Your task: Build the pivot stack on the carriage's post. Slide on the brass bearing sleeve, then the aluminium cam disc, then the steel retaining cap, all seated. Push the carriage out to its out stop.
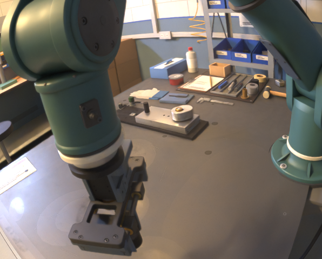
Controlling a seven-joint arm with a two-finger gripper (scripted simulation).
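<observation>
My gripper (133,242) is low at the near edge of the table, and its fingers are closed on something that its own body hides from the side camera, so I cannot name it. Far across the table the grey carriage (167,120) sits on a dark base plate. On its post sits the aluminium cam disc (182,113), with the brass bearing sleeve (179,109) showing at its centre. I do not see the steel retaining cap anywhere on the table. A short black peg (146,107) stands at the carriage's left end.
A tool tray (234,85) with pens, a grey cylinder and a brass bush lies at the back right. A clipboard, a red tin, a blue case and a white bottle stand behind the carriage. The arm's base (306,156) occupies the right side.
</observation>
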